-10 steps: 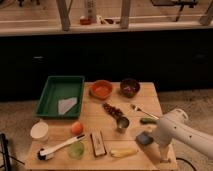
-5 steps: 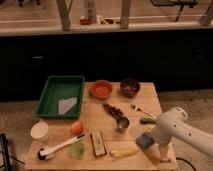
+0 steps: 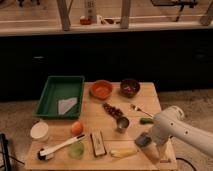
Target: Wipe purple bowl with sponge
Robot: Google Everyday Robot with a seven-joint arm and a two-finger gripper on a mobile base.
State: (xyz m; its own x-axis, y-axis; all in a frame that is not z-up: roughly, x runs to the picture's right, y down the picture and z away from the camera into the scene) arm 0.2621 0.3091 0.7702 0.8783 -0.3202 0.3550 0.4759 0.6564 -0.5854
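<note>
The purple bowl (image 3: 130, 87) stands at the far right of the wooden table (image 3: 90, 116), next to the orange bowl (image 3: 101, 89). The blue-grey sponge (image 3: 142, 140) is at the table's front right. My white arm reaches in from the right, and its gripper (image 3: 146, 142) is down at the sponge, partly covering it. It does not hold the sponge yet. The gripper is far from the purple bowl, toward the front of the table.
A green tray (image 3: 52, 87) with a white cloth (image 3: 66, 105) stands at the back left. Mid-table are a dark red cluster (image 3: 112, 109), a metal cup (image 3: 122, 124) and a fork (image 3: 140, 108). At the front are a dark striped block (image 3: 97, 143), a banana (image 3: 122, 152), a green cup (image 3: 76, 150), a white-handled brush (image 3: 60, 146), an orange fruit (image 3: 76, 128) and a white bowl (image 3: 40, 131).
My arm has shifted slightly to the left over the sponge. Nothing else on the table has moved.
</note>
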